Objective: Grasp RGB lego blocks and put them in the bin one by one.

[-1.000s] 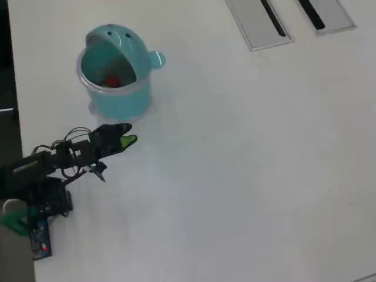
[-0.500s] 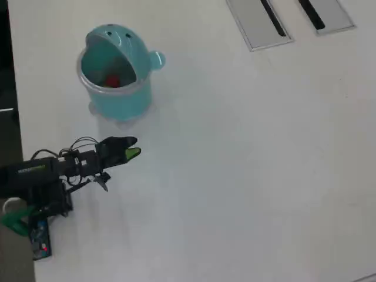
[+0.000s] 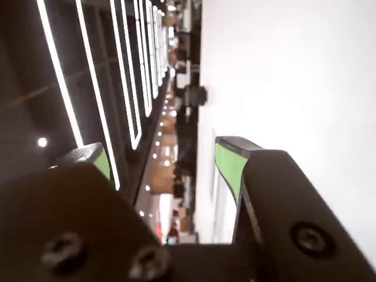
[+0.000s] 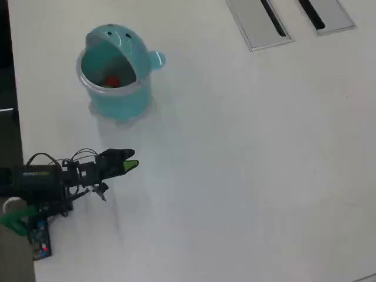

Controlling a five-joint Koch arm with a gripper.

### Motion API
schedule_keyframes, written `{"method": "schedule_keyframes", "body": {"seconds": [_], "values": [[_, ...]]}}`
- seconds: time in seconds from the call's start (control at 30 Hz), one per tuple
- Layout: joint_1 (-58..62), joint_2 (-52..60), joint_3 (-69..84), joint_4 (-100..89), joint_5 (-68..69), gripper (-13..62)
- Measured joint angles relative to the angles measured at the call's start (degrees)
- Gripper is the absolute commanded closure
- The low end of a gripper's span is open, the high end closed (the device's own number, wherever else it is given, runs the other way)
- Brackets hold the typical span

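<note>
The teal bin (image 4: 117, 101) stands at the upper left of the overhead view, its domed face lid (image 4: 113, 35) flipped open. A red lego block (image 4: 111, 81) lies inside it. No other block shows in either view. My gripper (image 4: 130, 164) hangs below the bin in that view, well apart from it, pointing right. In the wrist view the gripper (image 3: 161, 147) is open. Its green-padded fingers (image 3: 228, 164) stand wide apart with nothing between them, only the white table and the room beyond.
Two grey slotted panels (image 4: 258, 23) (image 4: 326, 14) are set into the white table (image 4: 247, 164) at the top right. The arm's base and cables (image 4: 35, 194) sit at the table's left edge, beside a dark strip.
The gripper has moved down the overhead picture, away from the bin, and drawn slightly back toward the base. The bin and the red block have not moved.
</note>
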Motion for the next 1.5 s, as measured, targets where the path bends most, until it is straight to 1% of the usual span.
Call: {"method": "schedule_keyframes", "body": {"seconds": [0.37, 0.57, 0.73, 1.2, 1.5], "values": [[-1.05, 0.00, 15.29, -14.24, -2.29, 16.4], [-1.14, 0.00, 20.83, -18.98, -2.29, 16.3], [-1.85, 0.00, 22.06, -21.01, -3.08, 16.3], [-1.23, 0.00, 23.47, -20.92, -3.16, 14.7], [-1.41, 0.00, 23.47, -5.71, -3.43, 14.7]]}}
